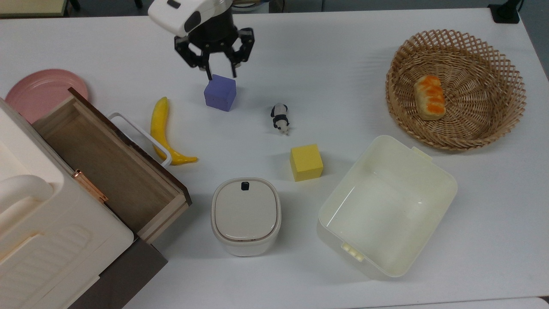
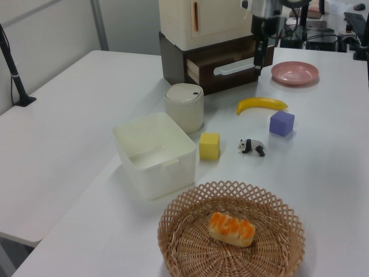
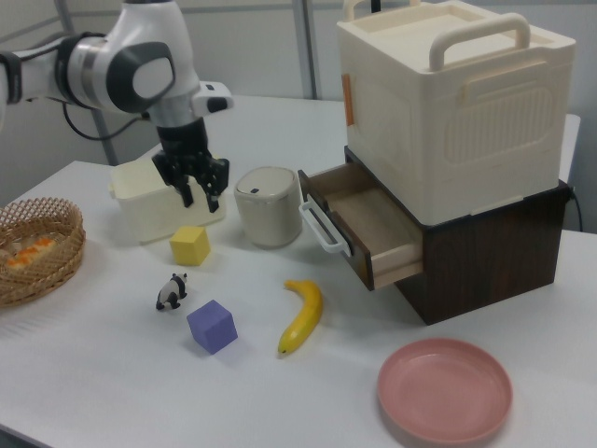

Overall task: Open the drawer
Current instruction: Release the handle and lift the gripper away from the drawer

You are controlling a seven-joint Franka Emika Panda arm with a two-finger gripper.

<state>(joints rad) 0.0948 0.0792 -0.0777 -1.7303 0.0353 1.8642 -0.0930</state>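
Note:
The drawer (image 1: 107, 167) stands pulled out from the dark brown cabinet, its light brown inside showing and holding nothing. Its white loop handle (image 1: 143, 137) juts toward the banana. In the right view the drawer (image 3: 378, 229) and its handle (image 3: 315, 224) are out the same way, and in the left view the drawer (image 2: 222, 60) shows the handle (image 2: 236, 67) across its front. My gripper (image 1: 221, 72) hangs open, fingers spread, above the far edge of the purple cube, well away from the handle. It holds nothing and hangs high over the table (image 3: 198, 194).
A banana (image 1: 163, 133) lies beside the handle. A purple cube (image 1: 220, 92), toy panda (image 1: 280, 118), yellow cube (image 1: 306, 162), lidded canister (image 1: 245, 216) and cream tub (image 1: 386, 206) fill the middle. A basket (image 1: 493, 64) holds bread. A pink plate (image 1: 38, 90) and cream appliance (image 1: 38, 223) stand at the top view's left.

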